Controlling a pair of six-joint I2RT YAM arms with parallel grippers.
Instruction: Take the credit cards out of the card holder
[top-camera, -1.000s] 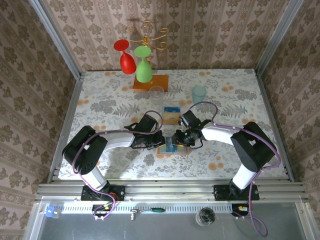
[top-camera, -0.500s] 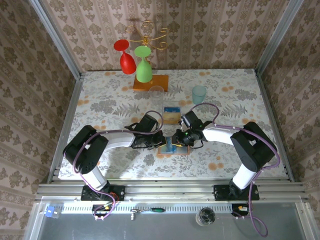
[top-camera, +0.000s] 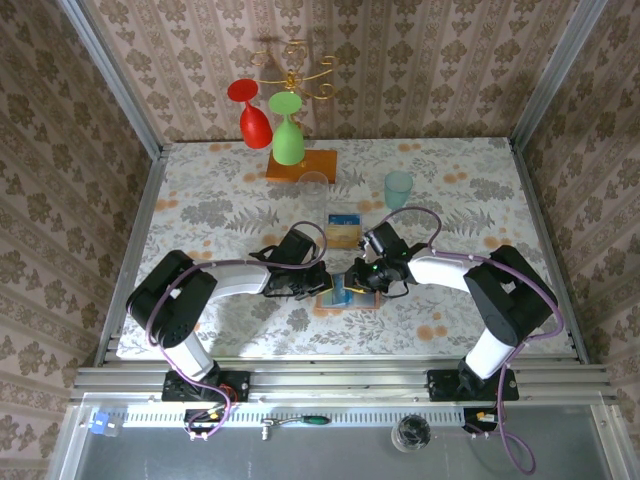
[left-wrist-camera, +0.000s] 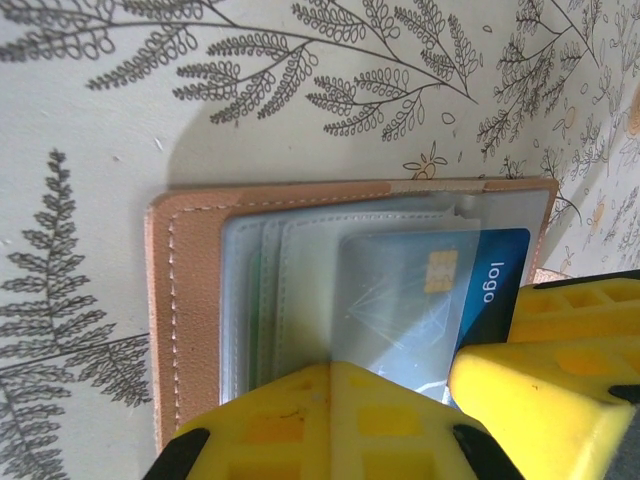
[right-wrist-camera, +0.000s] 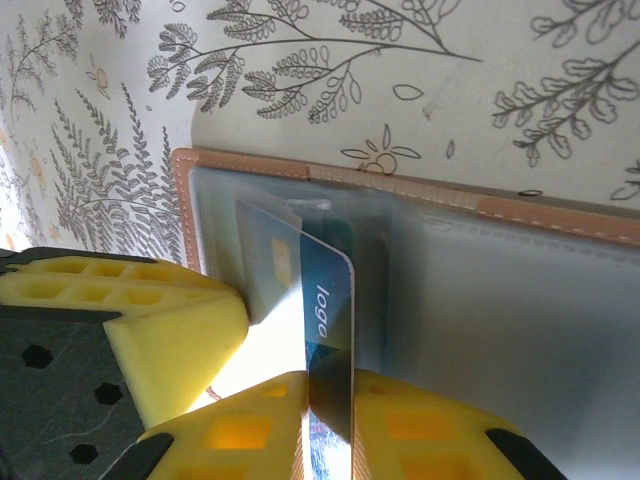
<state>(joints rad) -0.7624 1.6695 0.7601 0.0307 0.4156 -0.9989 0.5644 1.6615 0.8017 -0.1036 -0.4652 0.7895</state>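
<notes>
One teal-blue "logo" credit card (right-wrist-camera: 327, 300) stands edge-on between the right gripper's part-open fingers: clamp it and slide it straight out of its pocket while the left gripper (left-wrist-camera: 330, 405), fingers (left-wrist-camera: 290, 425) together, pins the open salmon-brown card holder (left-wrist-camera: 190, 300) flat on the fern-patterned table (left-wrist-camera: 100, 120).

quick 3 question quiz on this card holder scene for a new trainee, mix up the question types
1. True or false: the card holder lies folded shut on the table.
2. Which end effector has the blue card between its pads? A) the left one B) the right one C) neither
3. What word is printed on that card?

Key
1. False. It lies open with its pockets facing up.
2. B. The card's edge sits between the pads of the right end effector.
3. logo
</notes>
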